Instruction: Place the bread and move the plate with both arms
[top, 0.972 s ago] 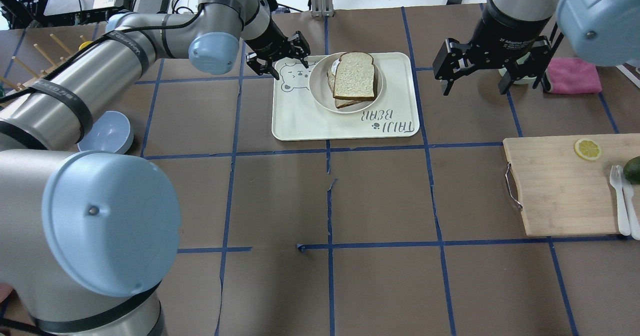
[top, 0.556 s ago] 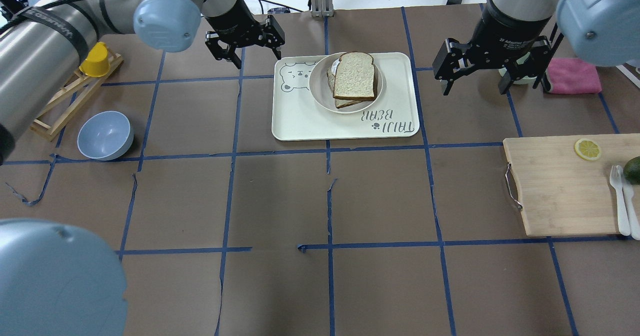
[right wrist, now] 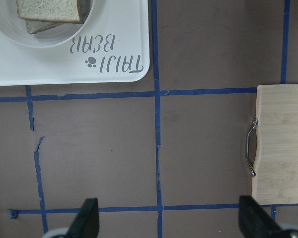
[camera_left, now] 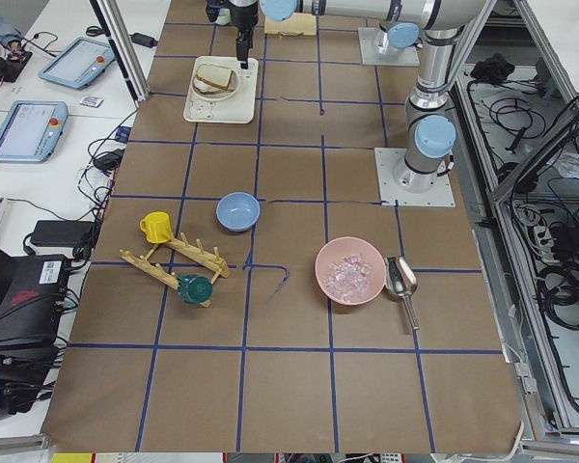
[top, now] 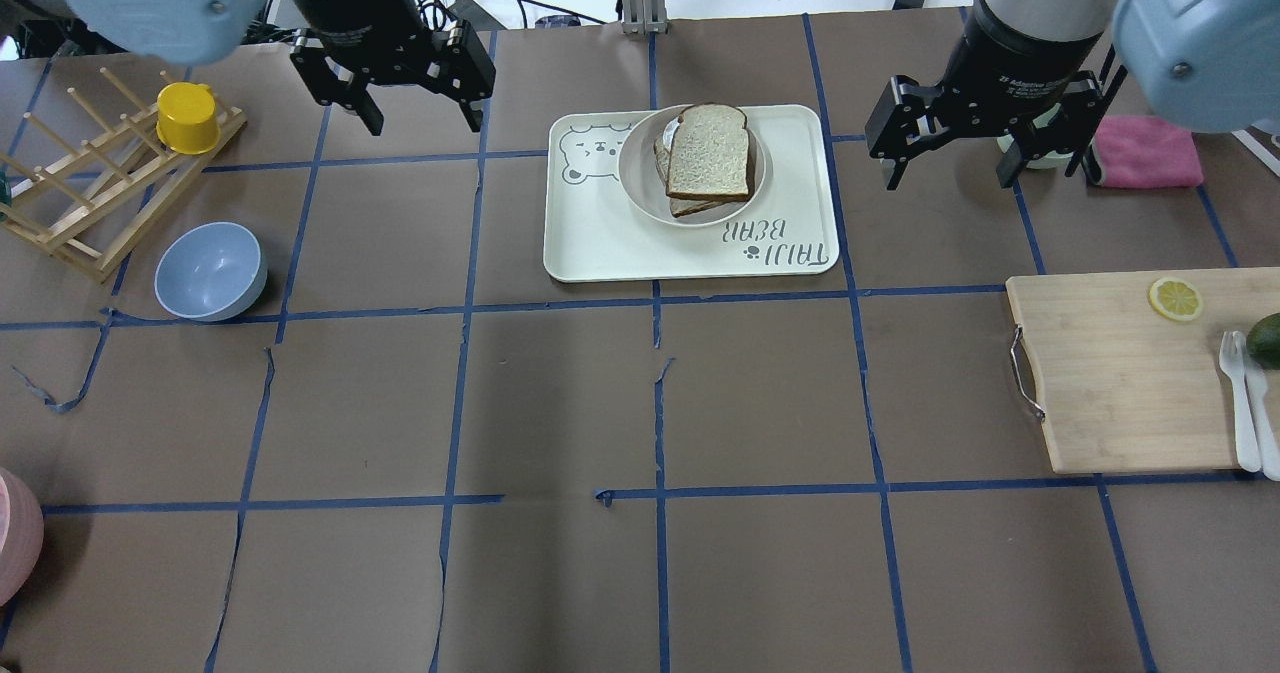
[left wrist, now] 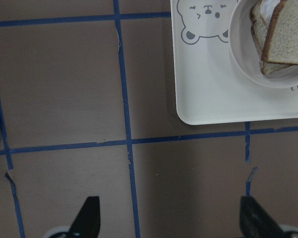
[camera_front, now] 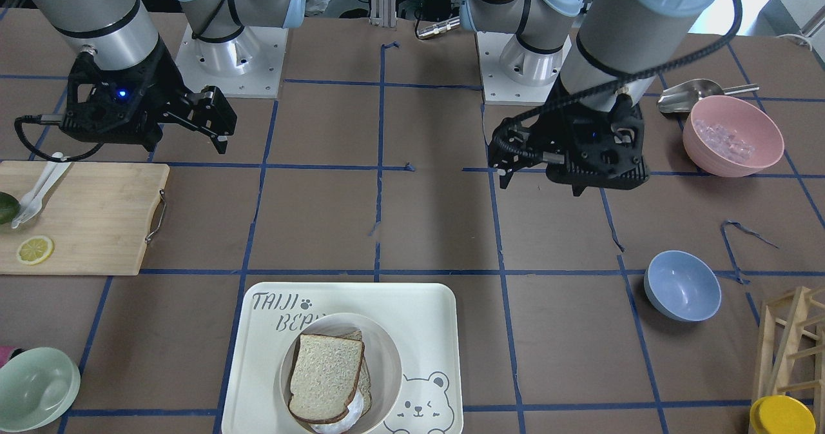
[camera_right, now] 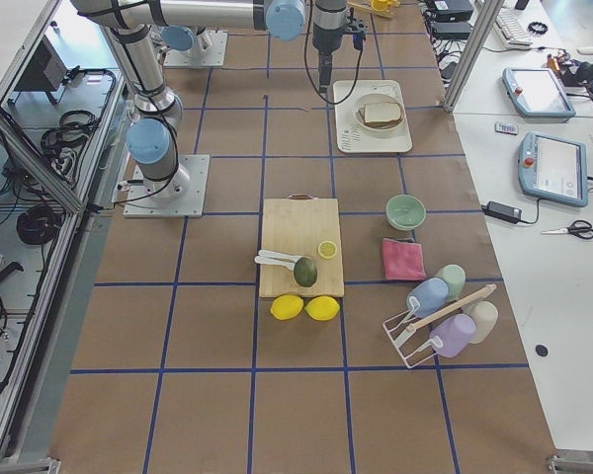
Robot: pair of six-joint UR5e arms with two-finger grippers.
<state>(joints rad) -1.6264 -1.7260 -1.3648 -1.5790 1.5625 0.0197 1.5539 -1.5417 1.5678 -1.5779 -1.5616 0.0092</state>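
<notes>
The bread (top: 708, 151), a dark-crusted white slice, lies on top of another slice in the round cream plate (top: 640, 168), which stands on the bear tray (top: 690, 243). It also shows in the front view (camera_front: 325, 376). My left gripper (top: 420, 118) is open and empty, in the air to the left of the tray; its wrist view shows the open fingers (left wrist: 89, 218) above bare table, with the plate (left wrist: 243, 64) at the top right. My right gripper (top: 945, 173) is open and empty, in the air to the right of the tray.
A blue bowl (top: 210, 271) and a wooden rack with a yellow cup (top: 188, 118) are at the left. A cutting board (top: 1130, 373) with a lemon slice, an avocado and white cutlery is at the right. A pink cloth (top: 1145, 151) lies to the right of the right gripper.
My left arm has swung back and to the left, away from the tray's left edge, with its gripper still open. The right arm, bread and plate have not moved.
</notes>
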